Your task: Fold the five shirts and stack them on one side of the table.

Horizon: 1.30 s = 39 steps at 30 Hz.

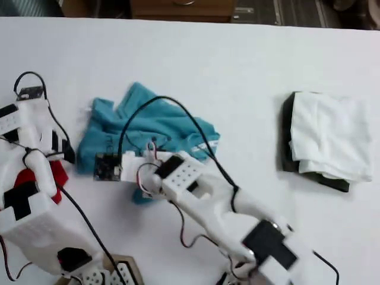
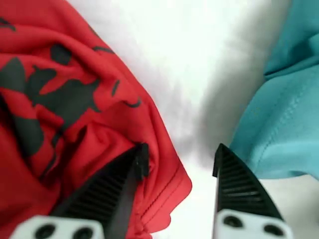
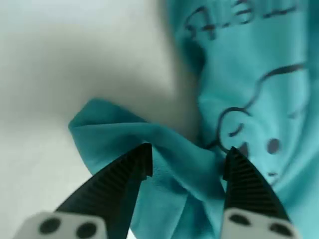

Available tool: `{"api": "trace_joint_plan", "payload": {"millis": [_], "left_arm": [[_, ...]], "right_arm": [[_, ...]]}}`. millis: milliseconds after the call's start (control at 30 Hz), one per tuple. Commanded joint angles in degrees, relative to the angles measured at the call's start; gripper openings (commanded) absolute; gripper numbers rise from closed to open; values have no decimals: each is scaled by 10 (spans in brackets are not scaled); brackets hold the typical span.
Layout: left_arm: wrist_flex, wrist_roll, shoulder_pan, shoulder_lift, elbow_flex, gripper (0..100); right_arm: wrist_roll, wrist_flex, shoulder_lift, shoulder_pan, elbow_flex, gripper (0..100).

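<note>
1. The crumpled teal cotton shirt with a dark line print (image 1: 155, 127) lies unfolded left of centre on the white table (image 1: 237, 65).
2. The right gripper (image 3: 189, 154) is spread open and low over that shirt's near edge. A raised fold of teal cloth sits between the two black ribbed jaws, and nothing is pinched yet.
3. Key relation: from the right gripper, the bulk of the teal shirt runs away toward the far side of the table. The printed chest is just beyond the fold. Bare table lies on one flank of the fold, so this looks like a corner or hem rather than mid-body.
4. The shirt is too bunched to call a clean long axis. In the high view it spreads more across the table than front to back.
5. The left gripper (image 2: 180, 152) is also spread and holds nothing. One jaw is over the hem of the rumpled red shirt with black print (image 2: 65, 99). The teal edge is near the other jaw, with a strip of bare table between the two shirts.
6. The right arm is nearer the teal shirt, so my call is it closes on that fold and the left takes the teal edge beside it.
7. The stack sits well apart on the right side: a folded white shirt (image 1: 329, 133) on top of a folded dark shirt (image 1: 287, 142).
</note>
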Motion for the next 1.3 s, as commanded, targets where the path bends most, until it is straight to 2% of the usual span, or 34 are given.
{"api": "trace_joint_plan", "payload": {"millis": [0, 67, 133, 300, 467, 667, 800, 867, 1033, 1267], "left_arm": [[6, 0, -5, -33, -1, 234], [4, 0, -5, -33, -1, 234], [4, 0, -5, -33, -2, 234], [4, 0, -5, -32, -1, 234], [4, -1, 5, -32, -1, 234], [4, -1, 76, -32, -4, 234], [4, -1, 126, -32, -2, 234], [4, -1, 142, -33, -3, 234], [4, 0, 161, -36, -7, 234], [4, 0, 161, -33, -7, 234]], "right_arm": [[34, 22, 37, 57, -47, 101], [34, 44, 44, 102, -69, 5], [36, 71, 44, 151, -93, 36], [37, 132, 44, 258, -190, 20], [35, 175, 44, 320, -264, 20], [31, 180, 43, 341, -280, 20], [-34, 182, 44, 348, -297, 26], [-50, 183, 44, 351, -302, 73], [-51, 241, 43, 335, -320, 272], [-53, 283, 51, 286, -441, 276]]}}
